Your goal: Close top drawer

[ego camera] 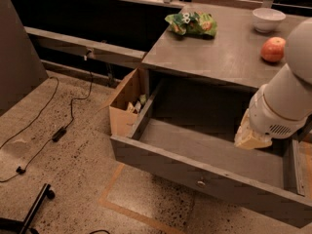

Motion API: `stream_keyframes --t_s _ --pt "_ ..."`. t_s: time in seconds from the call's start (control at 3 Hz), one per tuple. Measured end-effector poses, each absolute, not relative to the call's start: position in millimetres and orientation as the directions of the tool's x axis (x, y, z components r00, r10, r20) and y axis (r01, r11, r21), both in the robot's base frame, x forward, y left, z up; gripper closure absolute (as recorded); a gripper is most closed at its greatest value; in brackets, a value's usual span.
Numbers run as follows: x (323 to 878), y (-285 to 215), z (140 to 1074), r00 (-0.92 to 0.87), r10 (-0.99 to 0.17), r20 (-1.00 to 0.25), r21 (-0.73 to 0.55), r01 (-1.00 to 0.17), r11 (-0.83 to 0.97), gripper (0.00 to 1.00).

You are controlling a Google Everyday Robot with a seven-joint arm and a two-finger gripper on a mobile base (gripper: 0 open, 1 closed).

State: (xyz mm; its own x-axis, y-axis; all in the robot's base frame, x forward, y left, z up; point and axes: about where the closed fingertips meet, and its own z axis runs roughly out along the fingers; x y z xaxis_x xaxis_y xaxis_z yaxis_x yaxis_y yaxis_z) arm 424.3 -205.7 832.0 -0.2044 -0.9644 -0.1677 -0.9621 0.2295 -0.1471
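The top drawer (204, 177) is a wide, shallow grey drawer pulled far out from under the grey counter (219, 57). Its flat front carries one small round metal knob (201, 183). The inside looks empty. My arm (287, 101) comes in from the right and reaches down over the right part of the open drawer. My gripper (251, 138) shows as a pale yellowish end just above the drawer's inside, behind the front panel.
On the counter lie a green snack bag (191, 23), a white bowl (268, 18) and an orange-red fruit (273, 48). An open cardboard box (126, 106) stands on the floor left of the drawer. Cables (58, 130) trail over the speckled floor.
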Motion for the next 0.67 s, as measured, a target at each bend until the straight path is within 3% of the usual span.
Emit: stream_keyframes --t_s 0.33,0.67 --pt "407 -204 794 -0.217 -0.965 -0.149 -0.136 -0.962 0.237 1.00" --pt "391 -206 763 -0.213 -0.967 -0.138 -0.118 -0.966 0.230 1.00"
